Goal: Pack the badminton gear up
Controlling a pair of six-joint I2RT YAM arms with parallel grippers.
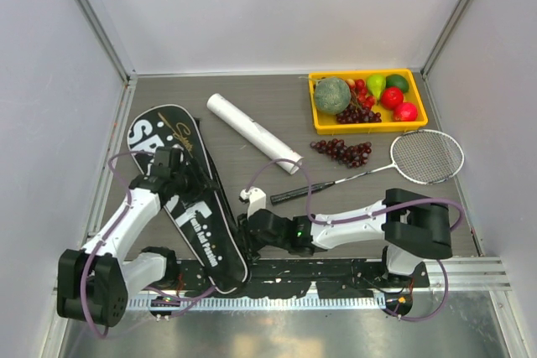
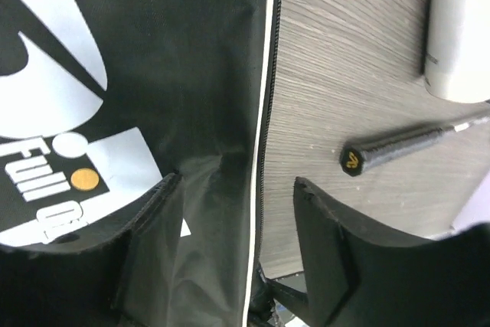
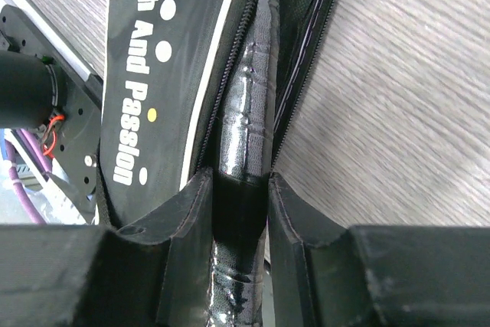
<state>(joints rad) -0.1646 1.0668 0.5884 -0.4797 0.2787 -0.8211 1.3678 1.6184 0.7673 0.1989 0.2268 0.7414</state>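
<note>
Racket handle (image 3: 242,120) on the table to the right of the black bag (image 3: 157,44), head unseen, white tube (image 2: 459,28) cropped at the frame's upper right

Bag (image 1: 180,199): black, white lettering, white piping, one orange dot; tube (image 1: 253,133): white; loose racket (image 1: 426,157): silver head, black handle; bagged handle (image 3: 243,151): glossy black; tray (image 1: 369,128): yellow; grape bunch (image 1: 342,150): dark red; table (image 1: 168,94): grey woodgrain.

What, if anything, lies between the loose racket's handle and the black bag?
Nothing visible on the table: bare wood separates the loose racket from the bag. However, the right claw, gripping the other racket's handle, occupies the bag's opening.
</note>
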